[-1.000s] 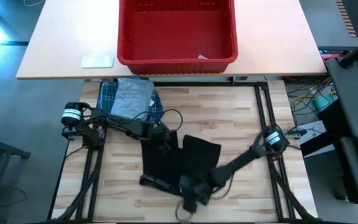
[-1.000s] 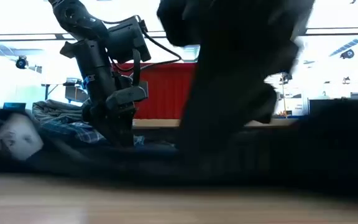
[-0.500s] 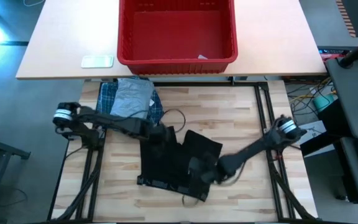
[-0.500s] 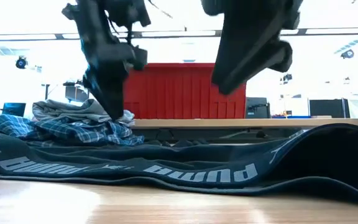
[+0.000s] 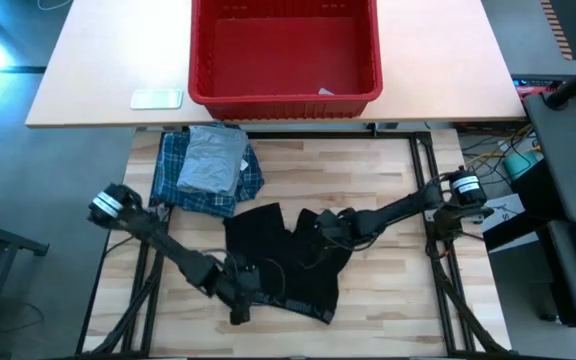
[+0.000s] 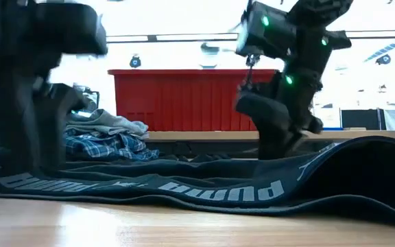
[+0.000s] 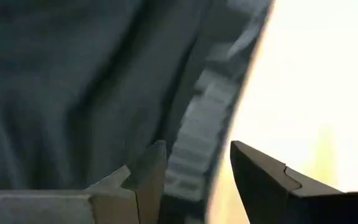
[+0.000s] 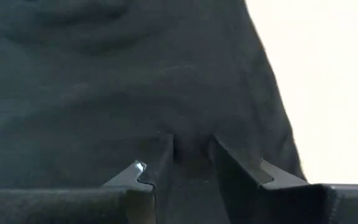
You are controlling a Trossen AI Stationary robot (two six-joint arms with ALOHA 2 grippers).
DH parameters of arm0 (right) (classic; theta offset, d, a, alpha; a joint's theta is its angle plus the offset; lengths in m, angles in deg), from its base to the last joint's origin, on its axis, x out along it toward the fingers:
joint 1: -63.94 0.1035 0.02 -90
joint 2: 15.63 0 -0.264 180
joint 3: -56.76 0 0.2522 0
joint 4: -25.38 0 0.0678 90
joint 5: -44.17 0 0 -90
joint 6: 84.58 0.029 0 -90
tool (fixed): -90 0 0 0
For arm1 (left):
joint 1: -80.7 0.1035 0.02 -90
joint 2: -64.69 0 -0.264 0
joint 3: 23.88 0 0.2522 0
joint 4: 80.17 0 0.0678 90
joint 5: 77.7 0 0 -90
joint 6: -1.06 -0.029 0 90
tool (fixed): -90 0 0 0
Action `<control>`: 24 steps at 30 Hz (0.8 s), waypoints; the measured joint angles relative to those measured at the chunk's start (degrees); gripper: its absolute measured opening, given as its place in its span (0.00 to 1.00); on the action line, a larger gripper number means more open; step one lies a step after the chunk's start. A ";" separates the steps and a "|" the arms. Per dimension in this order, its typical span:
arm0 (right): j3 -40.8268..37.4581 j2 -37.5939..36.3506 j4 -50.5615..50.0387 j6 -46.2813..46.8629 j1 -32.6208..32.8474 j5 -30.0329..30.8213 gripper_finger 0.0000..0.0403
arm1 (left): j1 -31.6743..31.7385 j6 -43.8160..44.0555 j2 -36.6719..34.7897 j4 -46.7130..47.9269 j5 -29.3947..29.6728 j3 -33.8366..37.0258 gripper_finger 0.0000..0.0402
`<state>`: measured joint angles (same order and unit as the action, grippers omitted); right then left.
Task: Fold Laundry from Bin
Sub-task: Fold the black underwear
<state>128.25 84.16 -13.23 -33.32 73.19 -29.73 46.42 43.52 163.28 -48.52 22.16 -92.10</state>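
Note:
A small black garment (image 5: 288,265) lies spread on the wooden table, its lettered waistband (image 6: 204,191) along the near edge. My left gripper (image 5: 240,300) is at the garment's near left corner. It is open, with the waistband (image 7: 194,124) between its fingers. My right gripper (image 5: 320,228) points down at the garment's far right part and is open by a narrow gap, with black cloth (image 8: 191,93) under the tips. A grey T-shirt (image 5: 213,160) rests folded on a folded plaid shirt (image 5: 173,175) at the table's far left. The red bin (image 5: 283,95) stands on the desk beyond. My left gripper straddles the waistband's edge (image 7: 188,168) near the garment's near left corner, slanting down; whether either finger (image 7: 151,168) touches the cloth I cannot tell. My right gripper has its fingertips (image 8: 163,152) down at the cloth of the far right part; whether they touch it I cannot tell.
Bare wood shows on the table's right (image 5: 388,290) and near left (image 5: 183,310). A flat pale object (image 5: 156,98) lies on the desk left of the bin. A small white scrap (image 5: 326,92) lies inside the bin.
My left gripper has swung from the garment's far left corner toward the table's near edge, to the waistband. My right gripper has gone from the garment's near edge toward the far edge, onto its far right part. The garment stays spread in place.

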 joint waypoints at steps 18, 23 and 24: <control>-3.67 -7.09 15.63 -16.50 -2.99 -1.64 0.27 | -1.32 8.04 2.53 2.07 0.30 -5.46 0.41; -4.57 -0.37 20.25 -17.29 -5.20 -1.21 0.26 | 2.21 7.13 -3.00 4.21 3.93 -3.70 0.41; -4.63 0.92 21.04 -17.80 -5.78 -1.19 0.27 | 2.97 7.06 -3.56 4.04 4.53 -3.27 0.41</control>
<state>123.62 85.08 7.81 -51.12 67.42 -30.92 49.39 50.58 159.72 -44.48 26.69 -95.37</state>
